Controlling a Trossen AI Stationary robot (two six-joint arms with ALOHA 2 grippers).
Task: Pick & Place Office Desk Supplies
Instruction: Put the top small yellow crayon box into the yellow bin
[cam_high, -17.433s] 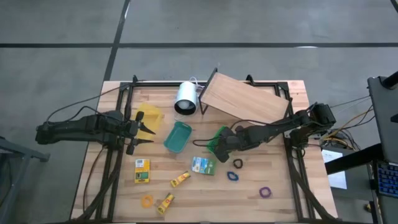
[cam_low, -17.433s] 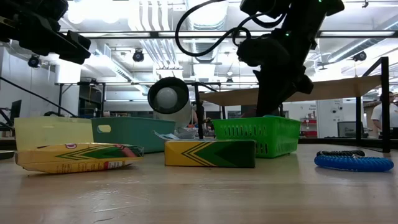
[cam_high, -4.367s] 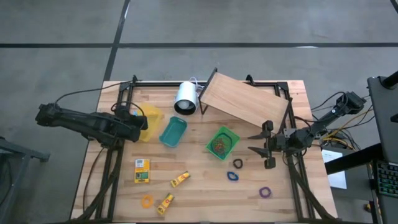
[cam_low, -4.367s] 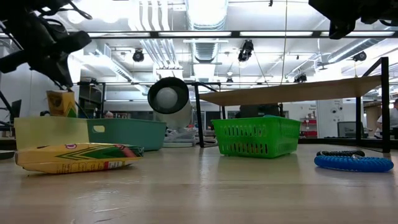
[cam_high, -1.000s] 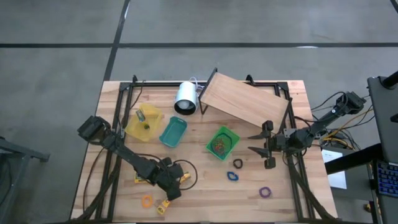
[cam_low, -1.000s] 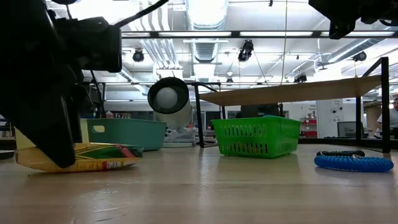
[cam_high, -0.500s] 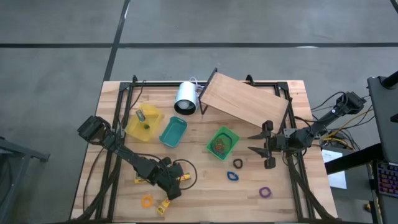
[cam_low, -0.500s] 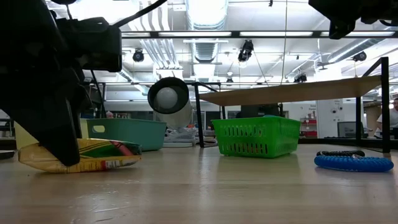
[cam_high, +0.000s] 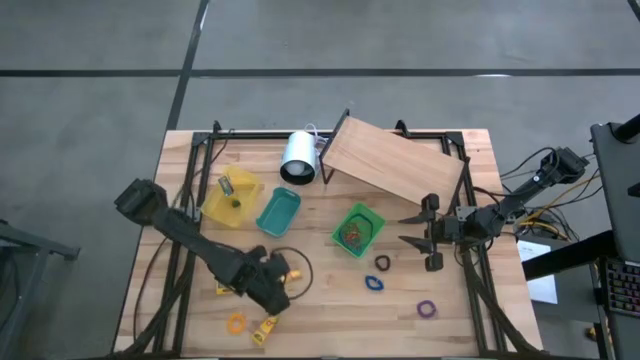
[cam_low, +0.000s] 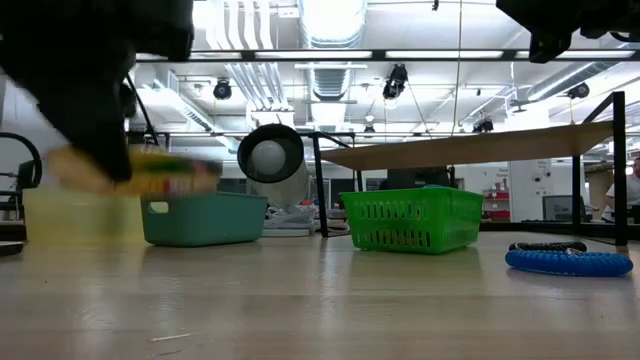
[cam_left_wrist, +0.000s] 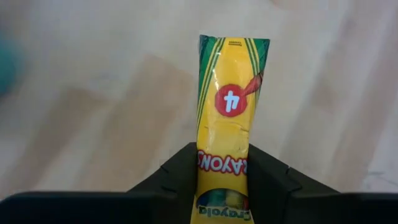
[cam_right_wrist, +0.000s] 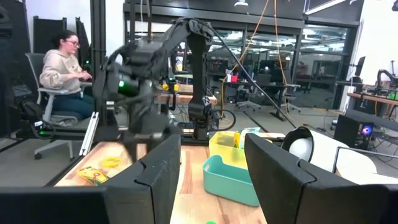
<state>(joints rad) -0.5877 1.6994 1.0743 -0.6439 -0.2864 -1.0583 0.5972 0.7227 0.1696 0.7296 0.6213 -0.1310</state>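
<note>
Left tool (cam_left_wrist: 222, 186) grips crayon pack (cam_left_wrist: 228, 118) — label readable in wrist view only.

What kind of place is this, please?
Probably a robotics lab or workshop: exposed ceiling ducts, workbenches with cables and equipment, and a person seated at a desk behind the wooden table.

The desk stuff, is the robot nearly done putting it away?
Not yet. Done: the yellow bin and green basket already hold things. In hand: the left gripper is shut on a crayon pack, lifted off the table. Left: two more yellow packs, an orange band, and blue, black and purple bands. The right gripper waits open.
</note>
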